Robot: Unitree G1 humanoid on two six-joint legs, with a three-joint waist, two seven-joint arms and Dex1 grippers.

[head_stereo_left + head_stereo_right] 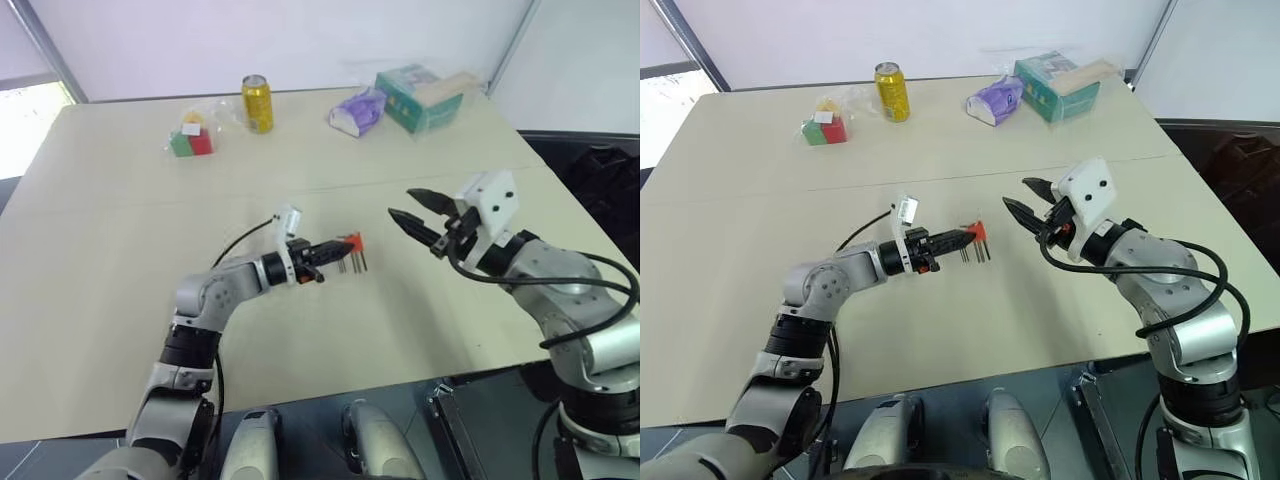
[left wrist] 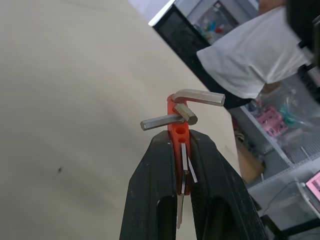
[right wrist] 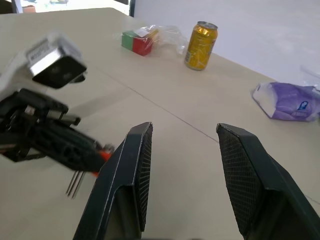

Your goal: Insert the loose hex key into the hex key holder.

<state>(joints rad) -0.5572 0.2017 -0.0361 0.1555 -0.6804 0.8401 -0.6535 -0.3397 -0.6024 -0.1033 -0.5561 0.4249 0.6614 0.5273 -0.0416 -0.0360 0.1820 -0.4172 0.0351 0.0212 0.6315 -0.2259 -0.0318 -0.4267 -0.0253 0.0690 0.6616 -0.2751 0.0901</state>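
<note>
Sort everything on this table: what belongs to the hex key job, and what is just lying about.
Job:
- hex key holder, clamped in the left gripper
- right gripper, open with nothing in it

Lying about:
- yellow can
- bagged red-and-green blocks
- purple tissue pack
- green box

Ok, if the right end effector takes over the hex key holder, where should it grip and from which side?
Probably the bare red tip of the hex key holder that juts past the left end effector. Come in level from the robot's right, where the open right end effector already faces it. Pinch the flat faces and stay clear of the keys hanging below.
</note>
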